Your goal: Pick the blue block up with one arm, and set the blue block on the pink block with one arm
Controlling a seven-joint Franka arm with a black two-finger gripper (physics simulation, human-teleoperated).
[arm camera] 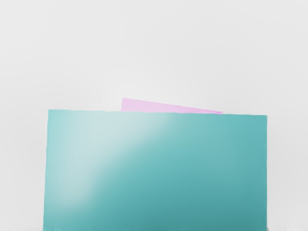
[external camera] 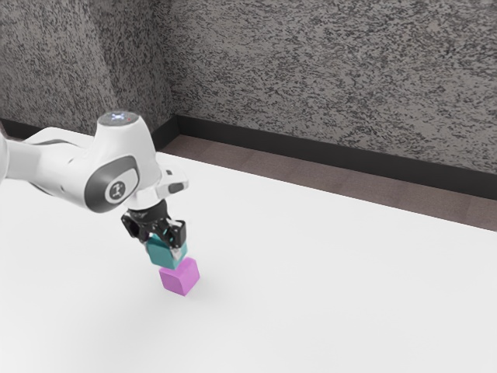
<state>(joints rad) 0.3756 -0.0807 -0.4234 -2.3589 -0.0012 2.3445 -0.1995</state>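
And here's the white Franka arm, reaching in from the exterior view's left, low over the white surface. The black claw points down and it is clamped on the blue block, one dark finger on each side, a firm two-sided grip. The block reads more teal than blue, folks. It hangs directly over the pink block, which sits flat on the surface. The blue block's lower edge is right at the pink block's top face, set a touch toward the exterior view's left of it. Whether the two actually touch, I can't tell from here.

From the wrist camera, the blue block looms large just under the hand, and a thin sliver of the pink block peeks out beyond its far edge, with the pale surface all around. Behind it all stands a speckled grey wall.
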